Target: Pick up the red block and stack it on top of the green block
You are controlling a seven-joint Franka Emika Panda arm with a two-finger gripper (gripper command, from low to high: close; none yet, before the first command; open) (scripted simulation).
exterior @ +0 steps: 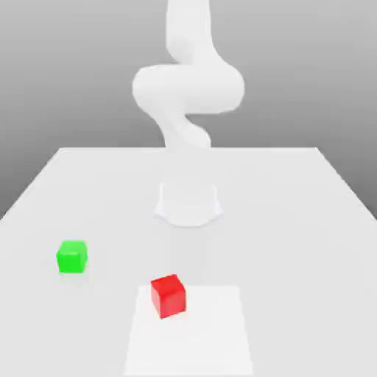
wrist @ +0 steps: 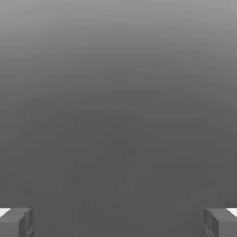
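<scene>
My hand (wrist: 118, 222) is wide open and empty, red block (exterior: 168, 296) sits skewed on the bench (exterior: 294, 221), so misaligned fingers could knock it away from green block (exterior: 71, 257).

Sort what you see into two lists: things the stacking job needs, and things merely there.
Needed: red block; green block; claw, open.
Merely there: table; pale square patch under the red block.

White worktop (exterior: 294, 221) — red block (exterior: 168, 296) near the front; green block (exterior: 71, 257) well apart, toward the exterior view's left; white arm (exterior: 188, 88) behind.
</scene>
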